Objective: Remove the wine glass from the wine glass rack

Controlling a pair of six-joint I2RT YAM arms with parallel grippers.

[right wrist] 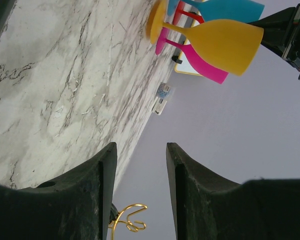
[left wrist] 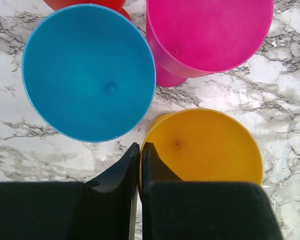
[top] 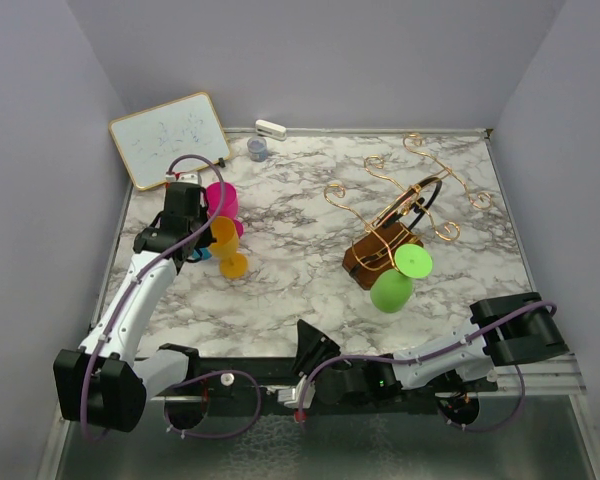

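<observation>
Left tool (left wrist: 140,146) closed at yellow wine glass (left wrist: 210,150) rim

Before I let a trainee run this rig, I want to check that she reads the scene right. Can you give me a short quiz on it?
1. Which colour is the wine glass at the wine glass rack? A green, B blue, C pink.
2. True or false: the left claw is open.
3. Fill in: the right claw stands open and holds ____.
Key: 1 A; 2 false; 3 nothing.
</observation>
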